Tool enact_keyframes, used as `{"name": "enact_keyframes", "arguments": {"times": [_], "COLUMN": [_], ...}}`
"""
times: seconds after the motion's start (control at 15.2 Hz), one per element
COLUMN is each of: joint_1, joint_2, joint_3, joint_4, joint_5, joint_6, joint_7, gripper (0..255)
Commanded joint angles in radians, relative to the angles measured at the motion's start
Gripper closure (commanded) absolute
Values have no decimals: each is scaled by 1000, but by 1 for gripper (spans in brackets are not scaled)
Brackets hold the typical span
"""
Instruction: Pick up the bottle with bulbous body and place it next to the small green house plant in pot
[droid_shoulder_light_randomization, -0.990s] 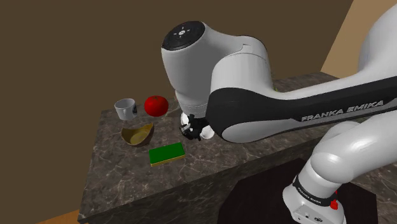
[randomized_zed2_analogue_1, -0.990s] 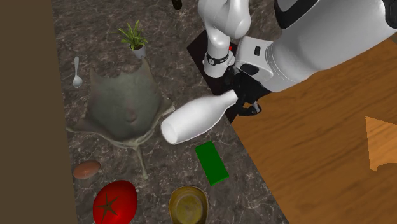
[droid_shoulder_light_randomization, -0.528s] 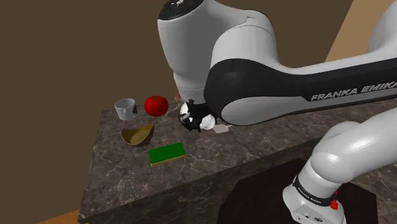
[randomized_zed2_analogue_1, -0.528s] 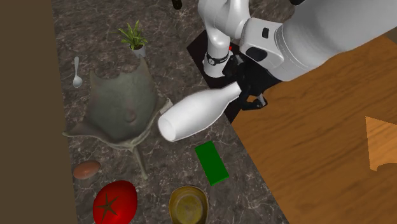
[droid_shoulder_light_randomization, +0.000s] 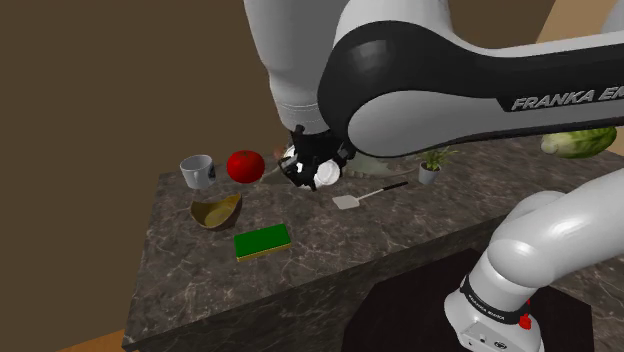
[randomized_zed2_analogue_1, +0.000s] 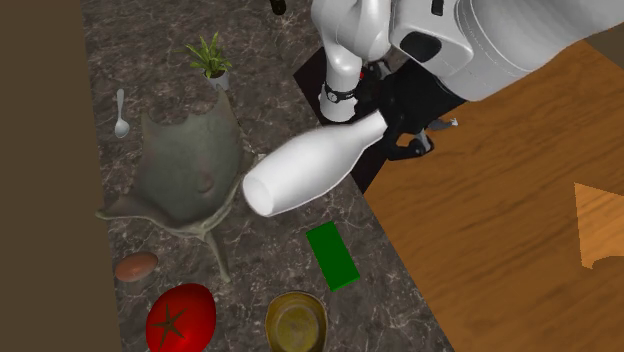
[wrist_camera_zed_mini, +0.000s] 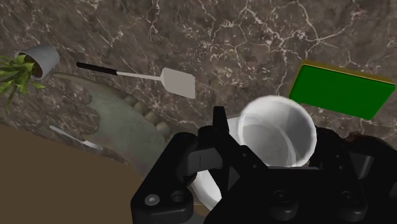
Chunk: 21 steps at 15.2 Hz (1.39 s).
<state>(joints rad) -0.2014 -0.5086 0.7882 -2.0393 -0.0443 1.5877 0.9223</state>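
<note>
Bottle (randomized_zed2_analogue_1: 300, 178) — one, white — clasped by two fingers (wrist_camera_zed_mini: 220, 132), one potted plant (randomized_zed2_analogue_1: 210, 56) apart.

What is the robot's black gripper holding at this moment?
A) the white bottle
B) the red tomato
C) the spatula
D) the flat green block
A: the gripper is clasped around the neck of the white bottle, which hangs from it at a slant.

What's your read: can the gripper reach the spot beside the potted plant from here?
Probably yes: the gripper holds the white bottle aloft, and only the flat spatula and low grey mound lie before the potted plant.
</note>
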Motion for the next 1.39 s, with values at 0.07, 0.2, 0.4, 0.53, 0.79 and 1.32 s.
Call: {"name": "enact_keyframes", "arguments": {"times": [0.07, 0.2, 0.4, 0.53, 0.79, 1.32], "joint_1": [-4, -8, 18, 29, 41, 26], "joint_2": [4, 8, -71, -118, -197, -304], "joint_3": [-5, -6, -102, -160, -267, -466], "joint_4": [41, 68, -22, -76, -171, -309], "joint_5": [-5, -9, -4, -8, -30, -114], "joint_6": [-36, -58, -32, -16, 15, 81], "joint_7": [-9, -14, -98, -151, -251, -438], "gripper": [255, 255, 255, 255, 255, 255]}}
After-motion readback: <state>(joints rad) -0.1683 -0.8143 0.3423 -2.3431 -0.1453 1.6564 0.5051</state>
